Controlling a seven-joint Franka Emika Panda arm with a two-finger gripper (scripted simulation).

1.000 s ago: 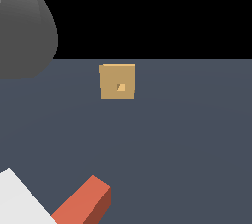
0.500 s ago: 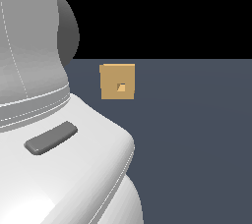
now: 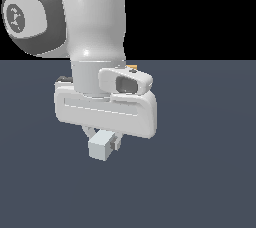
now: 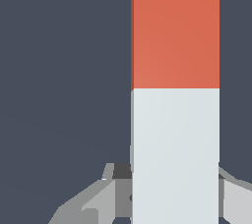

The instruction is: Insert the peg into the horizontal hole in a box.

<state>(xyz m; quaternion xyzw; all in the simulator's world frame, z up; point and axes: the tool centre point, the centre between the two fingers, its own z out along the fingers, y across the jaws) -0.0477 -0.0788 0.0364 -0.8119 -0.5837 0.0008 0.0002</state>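
Note:
My gripper (image 3: 103, 141) is shut on the peg. In the exterior view I see only the peg's pale end (image 3: 102, 146), a small block between the fingers, held above the floor. In the wrist view the peg (image 4: 175, 31) runs straight away from the gripper: a white near half between the two fingers (image 4: 114, 193), then a red-orange far half. The box is almost wholly hidden behind my hand in the exterior view; only a tan sliver of its top corner (image 3: 132, 66) shows. The hole is hidden.
The dark grey-blue floor (image 3: 210, 162) spreads around the gripper. My white arm and hand (image 3: 105, 109) fill the upper middle of the exterior view.
A second ago the peg lay low at the exterior view's left and the box was in plain sight. The arm swept across the view and now holds the peg in front of the box.

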